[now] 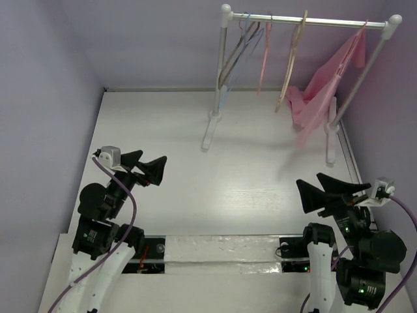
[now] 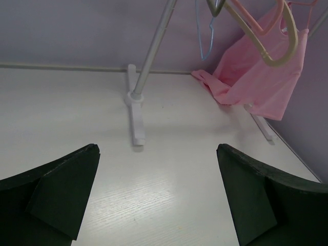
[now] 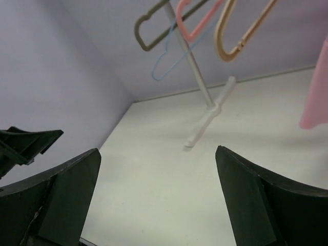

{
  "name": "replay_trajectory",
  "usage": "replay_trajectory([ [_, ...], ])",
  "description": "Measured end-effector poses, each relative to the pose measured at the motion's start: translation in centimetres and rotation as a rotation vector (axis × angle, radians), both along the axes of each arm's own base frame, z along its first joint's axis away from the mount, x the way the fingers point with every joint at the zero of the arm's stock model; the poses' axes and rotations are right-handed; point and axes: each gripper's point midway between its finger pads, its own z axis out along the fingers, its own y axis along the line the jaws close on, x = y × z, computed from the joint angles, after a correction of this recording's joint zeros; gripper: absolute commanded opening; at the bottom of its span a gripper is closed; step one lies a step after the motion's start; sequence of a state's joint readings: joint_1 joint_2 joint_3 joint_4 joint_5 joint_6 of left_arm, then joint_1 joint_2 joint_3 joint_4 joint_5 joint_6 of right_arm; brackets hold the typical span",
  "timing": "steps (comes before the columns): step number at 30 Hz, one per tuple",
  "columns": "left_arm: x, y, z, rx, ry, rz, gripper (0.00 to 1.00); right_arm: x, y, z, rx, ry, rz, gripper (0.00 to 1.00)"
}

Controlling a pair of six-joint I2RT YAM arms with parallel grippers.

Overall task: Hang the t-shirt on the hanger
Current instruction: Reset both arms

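Now, t-shirt point(image 1: 319, 91) high on the rack point(image 1: 306, 21); left tool point(image 1: 151, 163) and right tool point(image 1: 309, 180) agape, empty

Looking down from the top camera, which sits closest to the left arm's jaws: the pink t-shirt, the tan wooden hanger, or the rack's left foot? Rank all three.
Measured from the left gripper, jaws open:
1. the rack's left foot, on the table just beyond it, to the right.
2. the tan wooden hanger, hanging mid-rail.
3. the t-shirt, at the rail's far right end.
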State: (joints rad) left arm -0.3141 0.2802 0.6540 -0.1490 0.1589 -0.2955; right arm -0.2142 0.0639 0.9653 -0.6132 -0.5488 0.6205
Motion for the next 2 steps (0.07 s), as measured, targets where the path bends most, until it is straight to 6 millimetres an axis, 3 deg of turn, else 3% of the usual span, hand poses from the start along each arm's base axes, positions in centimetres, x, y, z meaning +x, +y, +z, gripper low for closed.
replay_trajectory([
  [2,0.20,-0.18,-0.25,0.004,0.010,-0.006,0.99,-0.07,-0.28,-0.69,0.001,0.028,-0.021,1.00],
])
